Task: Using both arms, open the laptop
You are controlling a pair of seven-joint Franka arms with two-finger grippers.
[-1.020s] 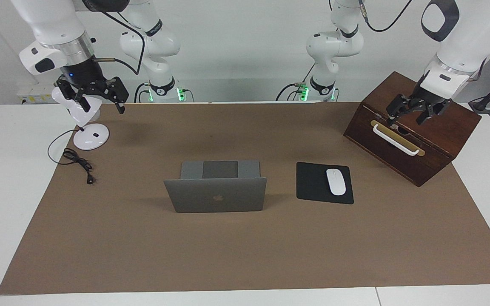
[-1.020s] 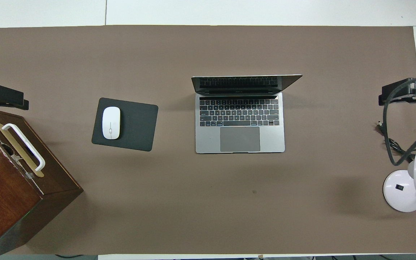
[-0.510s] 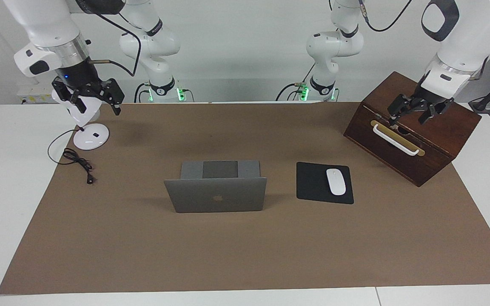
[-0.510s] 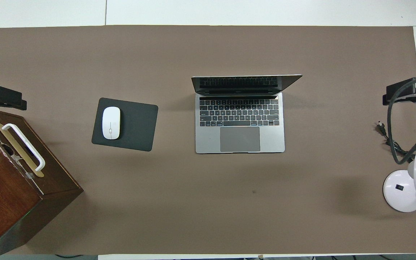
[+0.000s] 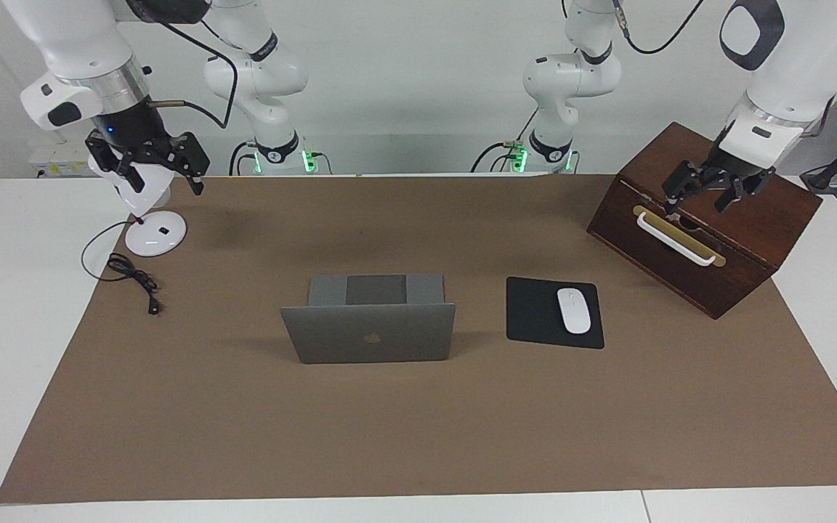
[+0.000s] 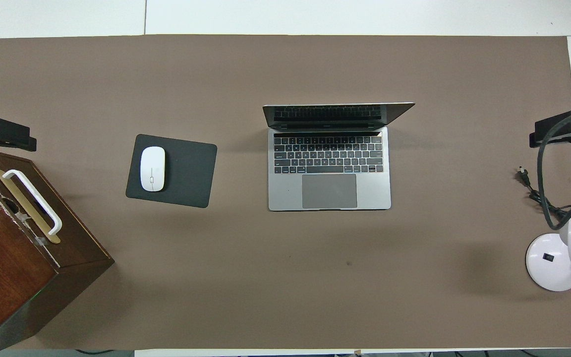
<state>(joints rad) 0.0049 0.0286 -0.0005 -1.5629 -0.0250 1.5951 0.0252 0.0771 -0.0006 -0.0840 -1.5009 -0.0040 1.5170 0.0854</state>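
- Laptop (image 5: 368,330): stands open in the middle of the brown mat (image 5: 418,428), lid upright with its apple logo turned away from the robots. From across the table the lid hides the keyboard; only the palm rest and trackpad show above it.
- Mouse pad (image 5: 535,316) with white mouse (image 5: 574,310): beside the laptop, toward the left arm's end of the table.
- Wooden box (image 5: 709,232): nearer to the robots than the laptop, at the left arm's end; from overhead it is cut off by the picture's edge.
- Left gripper (image 5: 702,195): hangs over the wooden box, well apart from the laptop, fingers spread and holding nothing. From overhead only a dark tip shows.
- Desk lamp (image 5: 146,218): nearer to the robots than the laptop, at the right arm's end; its head is partly hidden by the gripper in front of it.
- Right gripper (image 5: 164,171): raised beyond the desk lamp, well apart from the laptop, fingers spread and empty.
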